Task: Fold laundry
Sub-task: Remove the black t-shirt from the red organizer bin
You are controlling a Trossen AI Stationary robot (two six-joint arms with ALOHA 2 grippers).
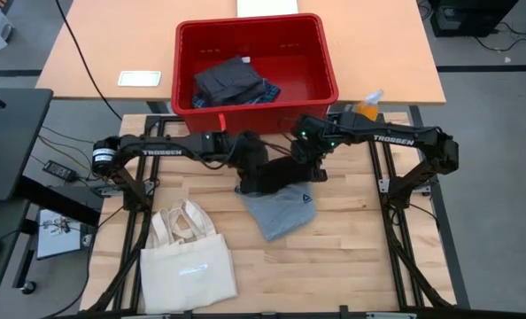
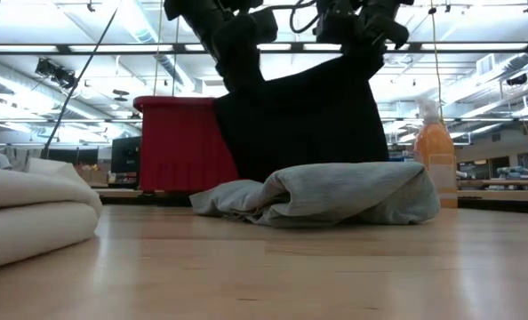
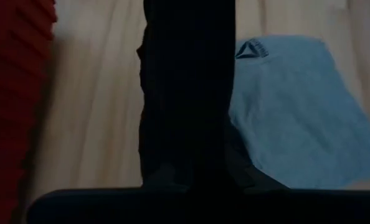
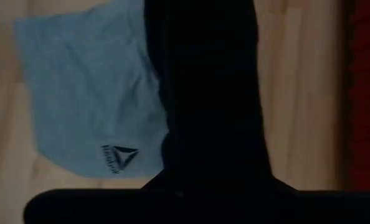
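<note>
My left tool (image 1: 245,152) and right tool (image 1: 309,152) each pinch a top corner of the black garment (image 2: 304,116), hanging above the grey top (image 2: 335,194). I should keep it taut and level, then lay it on bare surface (image 1: 351,239), clear of the top.

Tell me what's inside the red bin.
The red bin holds a dark folded garment lying on a blue plaid piece by its left wall; the rest shows bare red floor. Anything under that pile is covered.
</note>
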